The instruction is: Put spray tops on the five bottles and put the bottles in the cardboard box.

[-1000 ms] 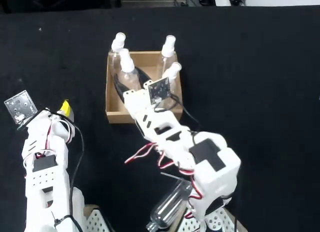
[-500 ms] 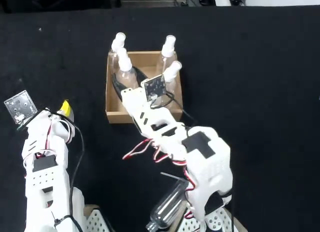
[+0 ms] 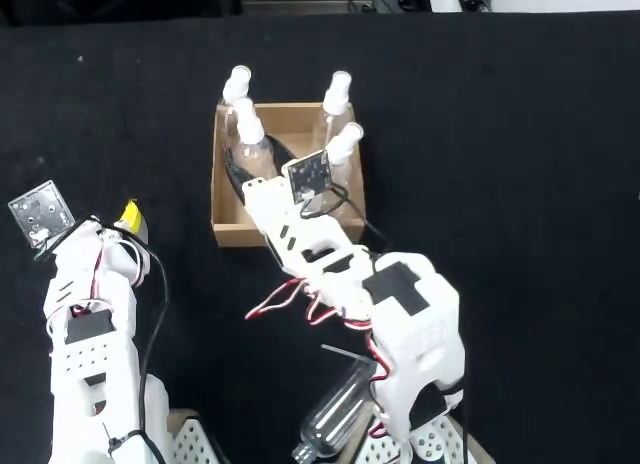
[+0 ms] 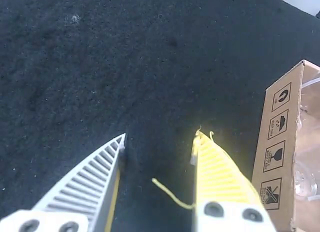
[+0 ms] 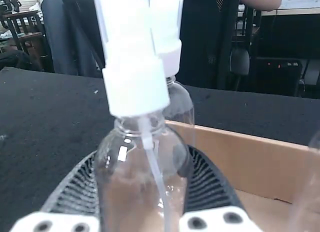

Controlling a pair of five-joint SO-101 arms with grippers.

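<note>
Over the last second the right arm (image 3: 400,314) had swung slightly sideways. It carried the right gripper (image 3: 256,166) and the spray bottle (image 3: 250,144) in it a touch nearer one side wall of the cardboard box (image 3: 216,184). In the last half second nothing moved. The jaws were closed on the bottle's body, one ribbed jaw on each side, and the white spray top (image 5: 134,77) stood above them. The bottle stood upright inside the box, so this placing looked nearly finished, with only the release left. Three other topped bottles (image 3: 338,89) stood in the same box, just beyond and beside the gripper. The left gripper (image 4: 159,142) had not shifted. It hung open over the black table (image 4: 75,67), nothing between its jaws, with the box wall near its yellow jaw.

A fifth bottle (image 3: 338,414) lay well behind the right gripper, by the arm's base. It was partly covered by the arm and cut off at the frame edge. Its neck looked bare, though that was hard to make out. The gripper hid the box floor under the held bottle, so I could not tell whether the bottle rested on it.
</note>
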